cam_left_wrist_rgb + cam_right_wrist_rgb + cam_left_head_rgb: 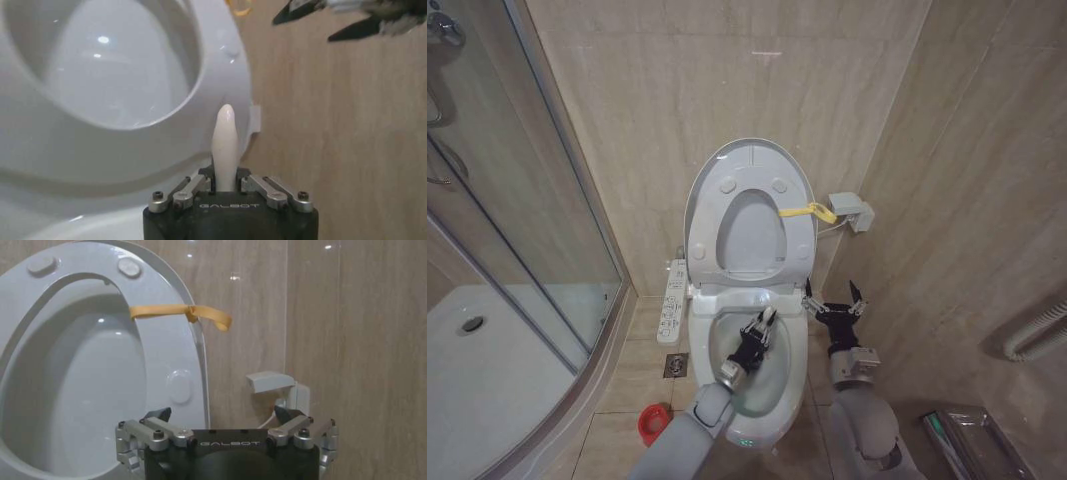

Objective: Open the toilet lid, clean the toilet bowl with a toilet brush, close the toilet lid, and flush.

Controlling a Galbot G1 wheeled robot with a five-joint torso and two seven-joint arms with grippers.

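The toilet lid (752, 236) and the ring seat in front of it stand raised against the wall, with a yellow strap (812, 211) on the lid's right edge. Below them lies the open toilet bowl (779, 392). My left gripper (762, 325) hangs over the bowl, shut on the white handle of the toilet brush (225, 142); the brush head is hidden. The red holder cup (654, 424) stands on the floor to the toilet's left. My right gripper (832, 297) is open beside the bowl's right rim, holding nothing. In the right wrist view it (220, 416) faces the lid (93, 390) and strap (180, 313).
A glass shower enclosure (527, 250) with a white tray (467, 380) takes up the left. A control panel (673, 300) and a floor drain (675, 365) sit left of the toilet. A wall box (852, 211) and a hose (1037, 335) are on the right, near walls.
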